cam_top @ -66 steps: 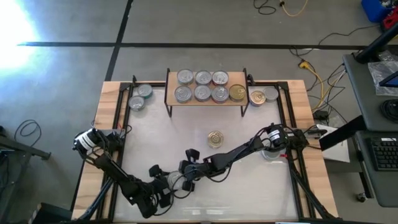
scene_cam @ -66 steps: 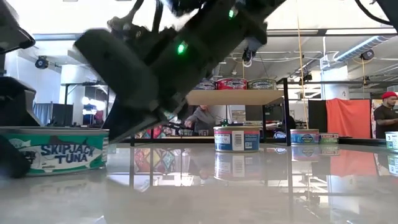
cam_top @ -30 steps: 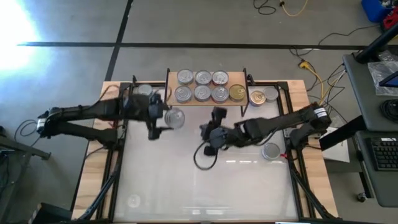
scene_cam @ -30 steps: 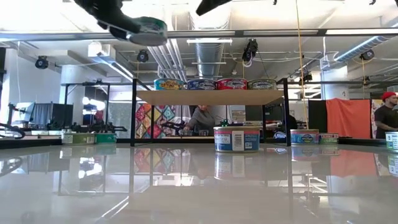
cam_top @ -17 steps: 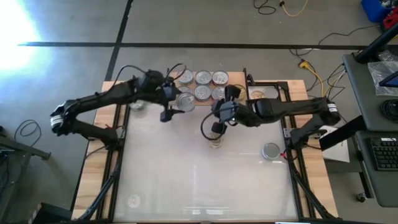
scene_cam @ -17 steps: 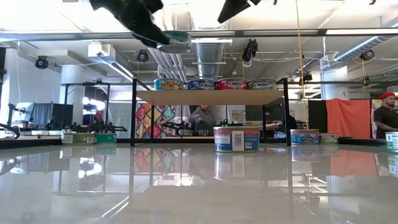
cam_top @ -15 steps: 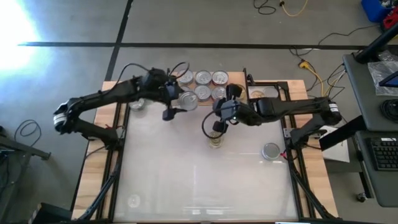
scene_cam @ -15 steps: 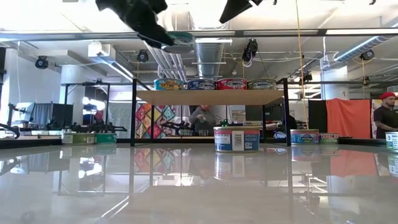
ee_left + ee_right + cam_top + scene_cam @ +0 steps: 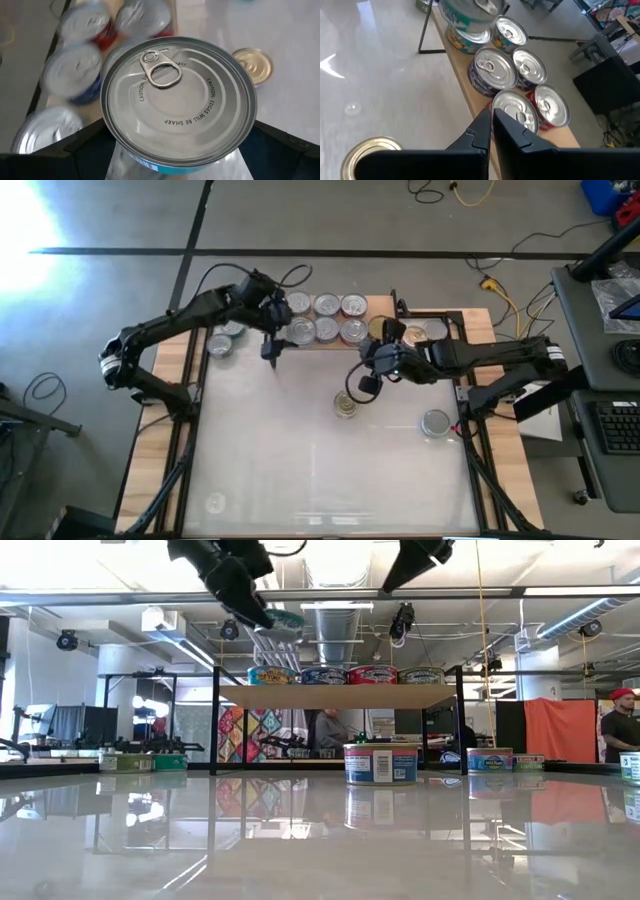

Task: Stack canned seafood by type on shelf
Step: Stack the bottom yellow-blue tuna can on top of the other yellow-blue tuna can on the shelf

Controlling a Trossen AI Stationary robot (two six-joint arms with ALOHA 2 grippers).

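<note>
My left gripper point(image 9: 277, 336) is shut on a silver-topped tin with a teal side point(image 9: 177, 100) and holds it in the air over the left end of the shelf point(image 9: 340, 696). The shelf is a light-wood board on black legs, and it bears two rows of tins point(image 9: 327, 317), standing on their bases. One gold-topped tin point(image 9: 346, 404) stands on the white table in front of the shelf. My right gripper point(image 9: 491, 119) is shut on nothing and hovers by the shelf's right end, pointing along the shelf. My left gripper pinches the tin by its round side wall point(image 9: 112, 136), one finger point(image 9: 75, 147) on either side. The fingers slant down from the table's left. The tin is lifted clear, top up and slightly tilted, just above the tin at the shelf's left near corner point(image 9: 470, 34).
Two tins point(image 9: 226, 338) stand on the table left of the shelf, and two more point(image 9: 424, 334) right of it. A single tin point(image 9: 436, 423) stands near the right edge. The near half of the white table point(image 9: 320, 480) holds nothing. People stand in the room behind.
My left gripper has carried the tin toward the table's far edge and a little right, from over the open table to above the shelf's left end. My right gripper, still shut, has drawn back toward the right and far side, to the shelf's right end.
</note>
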